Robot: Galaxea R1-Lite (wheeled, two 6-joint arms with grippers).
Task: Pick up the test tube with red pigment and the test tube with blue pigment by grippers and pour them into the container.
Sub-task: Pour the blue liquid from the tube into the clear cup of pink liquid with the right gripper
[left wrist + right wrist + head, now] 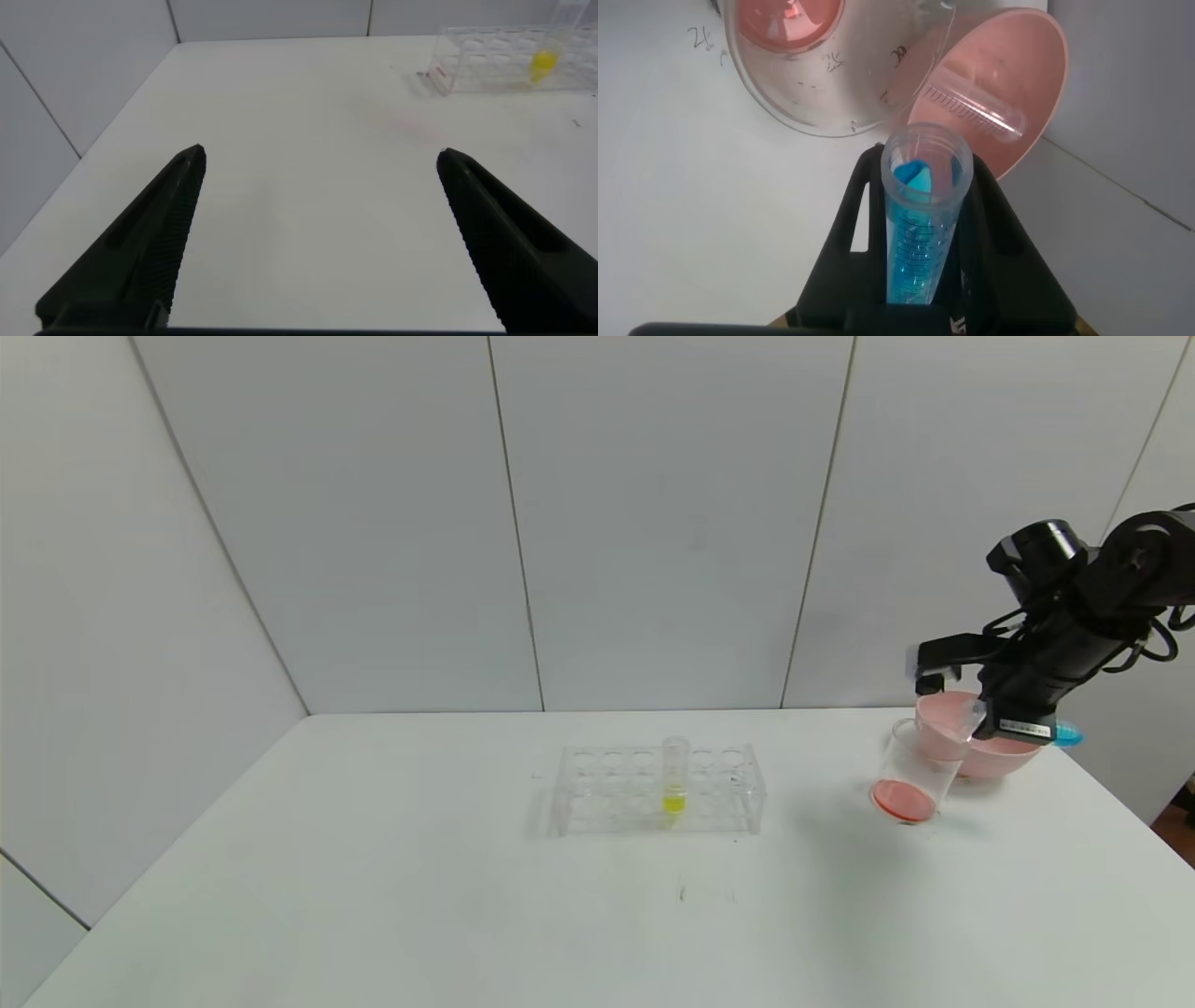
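Bright, even light; soft shadows; sharp focus.

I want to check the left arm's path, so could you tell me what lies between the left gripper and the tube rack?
Only bare white table separates the open left gripper from the tube rack, as the left wrist view shows.

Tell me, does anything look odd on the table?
The pink bowl holds an empty tube lying on its side. No spill shows. The right gripper holds the blue tube tilted beside the beaker.
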